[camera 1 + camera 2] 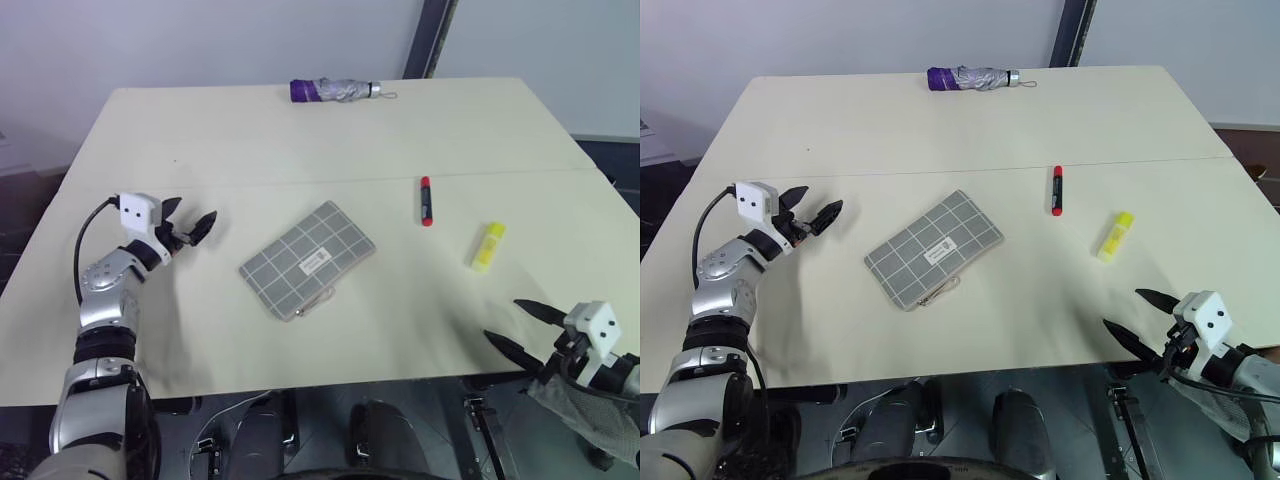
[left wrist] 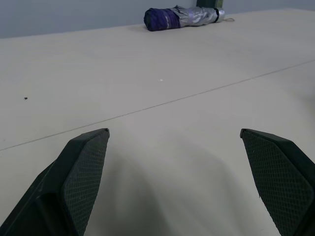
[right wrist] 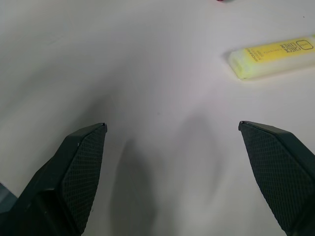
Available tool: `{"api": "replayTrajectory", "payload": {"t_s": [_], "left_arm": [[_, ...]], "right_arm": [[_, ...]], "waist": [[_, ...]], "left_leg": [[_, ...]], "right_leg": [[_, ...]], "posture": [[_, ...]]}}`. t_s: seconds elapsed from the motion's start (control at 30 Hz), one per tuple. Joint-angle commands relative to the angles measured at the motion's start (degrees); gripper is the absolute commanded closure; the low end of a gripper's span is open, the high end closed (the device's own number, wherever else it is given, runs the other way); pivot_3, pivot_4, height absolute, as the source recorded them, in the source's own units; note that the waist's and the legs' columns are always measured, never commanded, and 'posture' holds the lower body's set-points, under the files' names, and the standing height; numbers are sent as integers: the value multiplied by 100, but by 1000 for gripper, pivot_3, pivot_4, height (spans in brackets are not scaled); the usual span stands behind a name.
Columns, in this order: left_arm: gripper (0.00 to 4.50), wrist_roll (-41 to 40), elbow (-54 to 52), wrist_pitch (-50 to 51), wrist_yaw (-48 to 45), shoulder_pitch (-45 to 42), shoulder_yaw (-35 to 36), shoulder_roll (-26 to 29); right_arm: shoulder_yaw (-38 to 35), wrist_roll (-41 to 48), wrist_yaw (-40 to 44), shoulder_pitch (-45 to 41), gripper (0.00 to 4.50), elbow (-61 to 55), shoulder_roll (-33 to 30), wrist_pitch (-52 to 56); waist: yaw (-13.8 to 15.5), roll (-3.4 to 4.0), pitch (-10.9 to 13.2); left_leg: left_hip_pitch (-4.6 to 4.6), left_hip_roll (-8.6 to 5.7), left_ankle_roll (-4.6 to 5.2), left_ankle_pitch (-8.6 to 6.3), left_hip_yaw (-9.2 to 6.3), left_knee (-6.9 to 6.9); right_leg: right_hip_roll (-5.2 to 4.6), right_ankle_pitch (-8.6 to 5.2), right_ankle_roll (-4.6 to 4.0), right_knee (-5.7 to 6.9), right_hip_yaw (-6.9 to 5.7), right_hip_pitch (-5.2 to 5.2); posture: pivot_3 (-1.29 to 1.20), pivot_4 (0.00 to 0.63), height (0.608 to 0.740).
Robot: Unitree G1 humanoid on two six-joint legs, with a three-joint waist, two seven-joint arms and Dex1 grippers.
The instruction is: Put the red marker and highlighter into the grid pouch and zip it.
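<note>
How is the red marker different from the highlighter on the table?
The red marker is slim, with a dark barrel and red ends; the highlighter is chunkier and all yellow. The red marker lies closer to the grid pouch; the highlighter lies nearer the right gripper. Both lie flat and loose.

My left gripper [image 1: 820, 216] hovers with jaws spread, the grid pouch [image 1: 933, 249] just off its fingertips. My right gripper [image 1: 1143, 316] gapes too; the highlighter [image 1: 1115, 235] and red marker [image 1: 1057, 190] lie beyond it.
</note>
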Motion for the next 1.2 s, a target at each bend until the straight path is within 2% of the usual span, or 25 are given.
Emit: {"api": "replayTrajectory", "payload": {"t_s": [0.03, 0.2, 0.87, 0.97, 1.0, 1.17, 1.2], "left_arm": [[0, -125, -123, -175, -48, -106, 149, 36], [0, 95, -98, -343, 277, -144, 70, 13], [0, -131, -425, -332, -174, 63, 52, -76], [0, -128, -406, -337, -193, 59, 50, -66], [0, -139, -450, -370, -276, 87, 29, -62], [0, -193, -1268, -709, -953, 567, -135, 75], [0, -300, -1460, -582, -1033, 644, -106, 109]], "right_arm": [[-43, 55, -9, 25, 46, -51, 25, -108], [-37, 46, -16, 18, 46, -42, 23, -107], [-29, 155, -33, -251, 46, -4, -34, 165], [-40, 152, -63, -276, 852, -6, -21, 168], [-55, 165, -88, -291, 1288, -11, -12, 178], [-35, 377, -522, -636, 4048, -394, 132, 460], [40, 369, -685, -787, 4448, -546, 189, 495]], "waist": [[0, 0, 0], [1, 0, 0], [-1, 0, 0], [1, 0, 0], [-1, 0, 0], [-29, 0, -1], [-37, 1, -1]], "left_leg": [[0, 0, 0, 0, 0, 0], [0, 0, 0, 0, 0, 1], [0, 0, 1, 1, 0, 8], [0, 0, 1, 1, 0, 9], [0, 0, 1, 1, 0, 8], [0, 1, 0, 0, 0, 8], [0, 4, -1, 0, 0, 8]], "right_leg": [[0, 0, 0, 0, 0, 0], [0, 0, 0, 0, 0, 1], [1, 0, 1, 6, 0, 2], [1, 1, 1, 6, 0, 2], [1, 1, 1, 7, 0, 2], [0, 1, 1, 6, 1, 1], [1, 1, 1, 6, 1, 0]], "posture": [[0, 150, 740], [0, 150, 740], [0, 150, 740], [0, 150, 740], [0, 150, 740], [0, 150, 740], [0, 150, 740]]}}
